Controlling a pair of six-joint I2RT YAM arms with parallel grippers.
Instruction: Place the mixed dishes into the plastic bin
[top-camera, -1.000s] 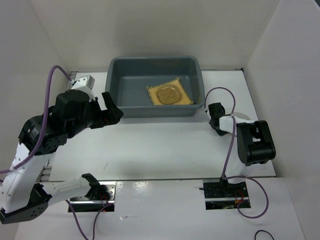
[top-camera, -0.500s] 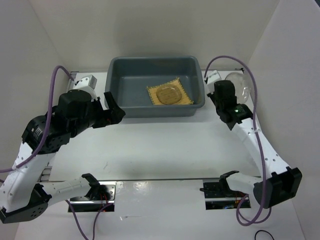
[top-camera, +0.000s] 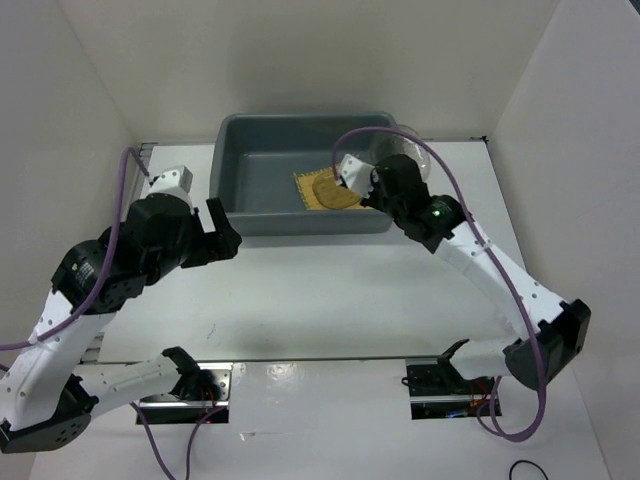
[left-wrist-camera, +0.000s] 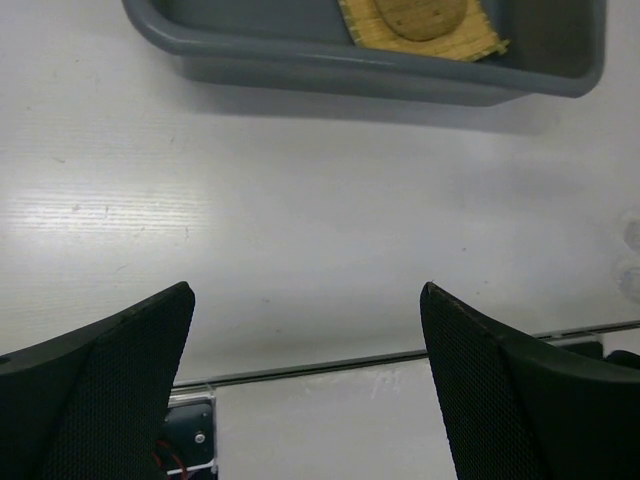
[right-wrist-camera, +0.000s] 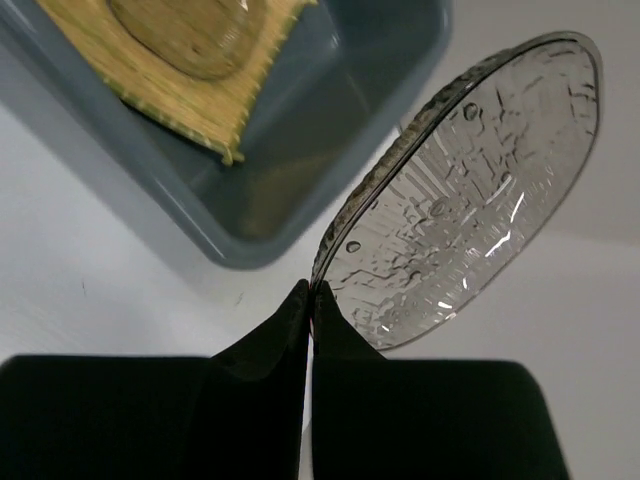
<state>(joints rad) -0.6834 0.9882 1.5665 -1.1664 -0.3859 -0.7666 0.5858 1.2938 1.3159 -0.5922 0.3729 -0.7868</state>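
- The right gripper (right-wrist-camera: 310, 296) has its jaws pinched tight on the rim of a round, see-through textured plate (right-wrist-camera: 470, 190), held tilted at the right end of the large grey-blue plastic bin (top-camera: 300, 122).
- Inside the bin, towards its right, lies a square yellow woven bamboo mat (left-wrist-camera: 482, 36) with a second clear round plate (left-wrist-camera: 420, 14) on it.
- The left gripper (left-wrist-camera: 305, 300) hangs with jaws wide apart, holding nothing, above the white table (top-camera: 330, 290) by the bin's near-left corner.

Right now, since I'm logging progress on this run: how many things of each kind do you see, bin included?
Woven mat: 1
Clear plates: 2 (plate on the mat, held plate)
Plastic bin: 1
Total: 4
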